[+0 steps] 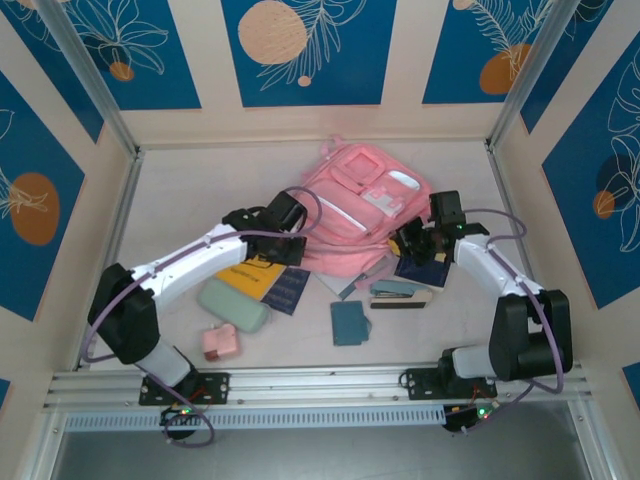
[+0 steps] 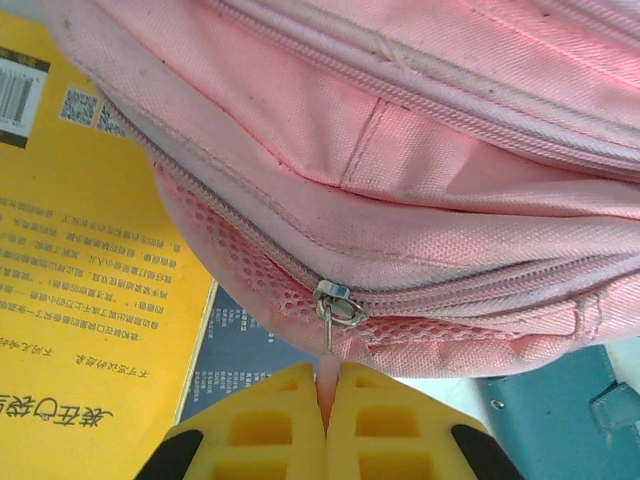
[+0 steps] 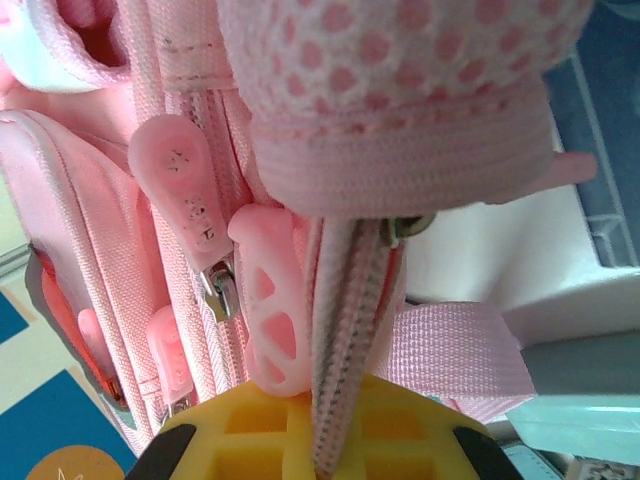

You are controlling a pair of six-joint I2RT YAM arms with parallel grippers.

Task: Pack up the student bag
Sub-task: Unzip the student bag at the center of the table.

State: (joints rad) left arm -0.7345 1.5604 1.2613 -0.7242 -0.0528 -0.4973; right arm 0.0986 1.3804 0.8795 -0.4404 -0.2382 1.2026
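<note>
Pink fabric identifies the student bag (image 1: 360, 215), which lies toward the back of the table (image 1: 200, 180), between the two arms and right up against the loose items in front. Its near edge overlaps a yellow book (image 2: 90, 300) and a dark blue notebook (image 2: 235, 350). A pale green case (image 1: 233, 303) and a small pink pouch (image 1: 220, 343) wait nearer the bases, not yet packed. Your right gripper (image 3: 330, 445) is clamped on a zipper strip (image 3: 335, 330) at the bag's side, apparently to brace it. Your left gripper (image 2: 325, 405) is pinched tight on the thin pull tab (image 2: 327, 375) hanging from a metal slider (image 2: 338, 303) in the closed lower zipper. Judged from this, the opening step is in hand. The tab is narrow and held only at the fingertips, so a pull off the zipper's line could slip it free. If the brace gives way, the soft bag may drag across the table and push the book and notebook beneath it instead of unzipping.
</note>
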